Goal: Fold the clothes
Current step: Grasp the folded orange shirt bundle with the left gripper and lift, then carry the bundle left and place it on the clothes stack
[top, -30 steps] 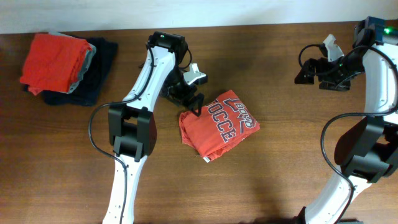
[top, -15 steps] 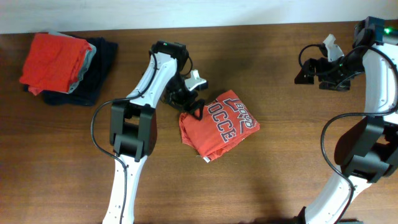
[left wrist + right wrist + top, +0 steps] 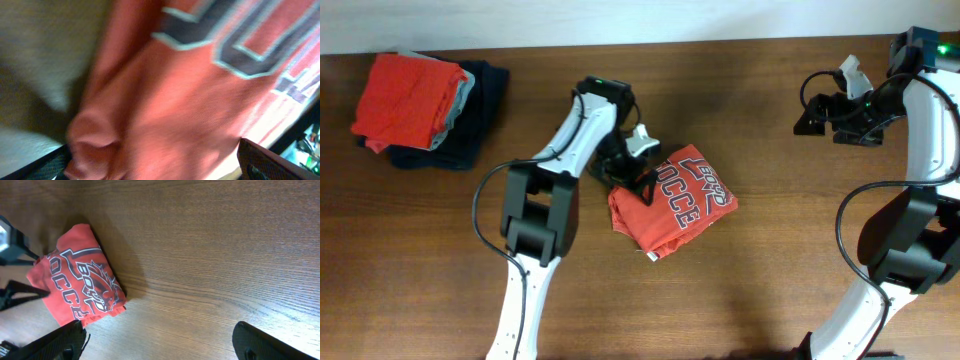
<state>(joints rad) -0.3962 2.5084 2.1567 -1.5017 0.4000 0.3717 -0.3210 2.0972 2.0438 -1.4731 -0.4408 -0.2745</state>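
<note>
- My left wrist view is blurred: the lettered T-shirt (image 3: 190, 110) fills it, only parts of navy-and-white letters show, and just the tips of my left fingers (image 3: 272, 161) peek in at the bottom corners.
- From overhead, my left gripper (image 3: 638, 172) covers the shirt's upper-left edge, so I cannot tell whether the fingertips touch the cloth.
- In the upper left of the overhead frame a second orange-red T-shirt (image 3: 405, 95) tops a pile. It hides most of the pale grey garment (image 3: 461, 108) and the dark navy garment (image 3: 483, 112) beneath.
- The lettered T-shirt lies folded near the middle of the table (image 3: 770, 280). Its long axis is tilted, running from lower left to upper right, with the print facing up.
- My left arm reaches from the lower left up and bends right over the shirt. Its jaws are spread wide above the cloth edge, pinching nothing that I can see.
- My right arm stands at the right edge, wrist turned leftward. My right gripper (image 3: 825, 110) hangs in the upper right, well apart from the shirt, jaws spread wide over bare wood.
</note>
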